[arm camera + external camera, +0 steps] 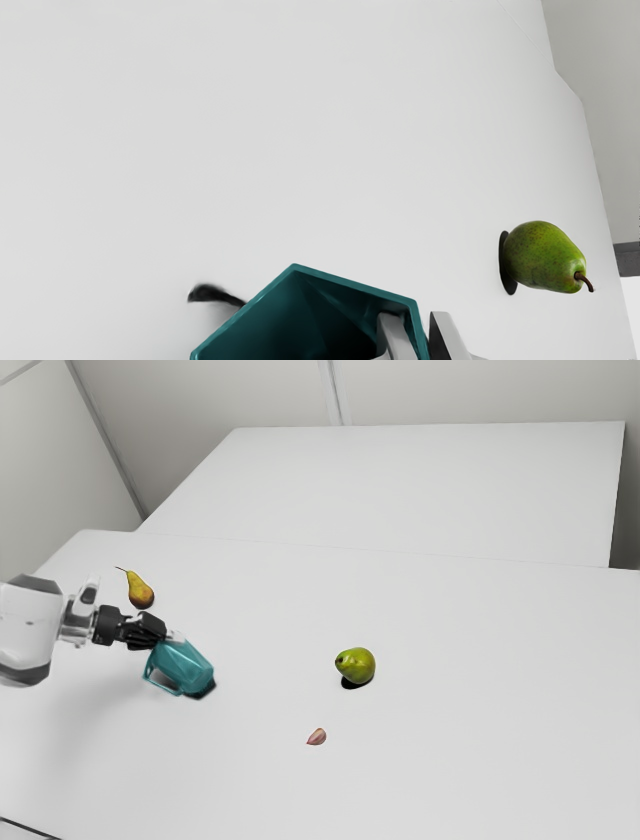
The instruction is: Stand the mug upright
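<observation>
In the exterior view my gripper (172, 637) reaches from the left to the upper rim of the teal mug (182, 666). The mug is tilted, its base toward the lower right and its handle on the lower left side, with a dark shadow beside the base. In the wrist view my gripper (421, 327) has one finger inside the mug (320, 320) and the other outside, shut on the wall between them. The mug's angular mouth faces the camera. Its lower part and handle are hidden there.
A green pear (357, 665) lies on the white table (470, 760), right of the mug in the exterior view; the wrist view has this green pear (542, 257) too. A yellow-brown pear (140, 592) is behind the gripper, and a small pinkish clove (316, 737) lies nearer the front.
</observation>
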`<state>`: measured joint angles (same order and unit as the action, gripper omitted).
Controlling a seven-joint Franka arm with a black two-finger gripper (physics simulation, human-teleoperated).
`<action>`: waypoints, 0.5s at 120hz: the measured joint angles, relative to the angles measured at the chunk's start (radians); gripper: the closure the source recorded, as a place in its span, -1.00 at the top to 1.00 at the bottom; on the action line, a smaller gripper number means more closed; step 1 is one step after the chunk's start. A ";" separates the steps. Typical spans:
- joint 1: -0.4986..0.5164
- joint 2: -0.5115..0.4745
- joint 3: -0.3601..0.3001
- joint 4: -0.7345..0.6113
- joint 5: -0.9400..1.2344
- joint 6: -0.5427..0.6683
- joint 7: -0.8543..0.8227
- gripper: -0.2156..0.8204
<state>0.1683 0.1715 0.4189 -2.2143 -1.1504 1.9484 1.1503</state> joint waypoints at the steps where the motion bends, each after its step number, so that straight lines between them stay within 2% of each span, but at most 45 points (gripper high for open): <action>1: -0.001 -0.005 -0.001 0.001 0.003 0.001 0.000 -0.91; 14: -0.006 -0.072 -0.012 0.018 0.070 0.007 -0.017 -0.92; 29: -0.002 -0.096 -0.050 0.079 0.167 0.013 -0.047 -0.93; 47: -0.017 -0.111 -0.114 0.216 0.395 0.027 -0.113 -0.93; 60: -0.053 -0.107 -0.127 0.244 0.575 0.071 -0.165 -0.93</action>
<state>0.1155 0.0646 0.2918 -1.9704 -0.5756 2.0194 0.9854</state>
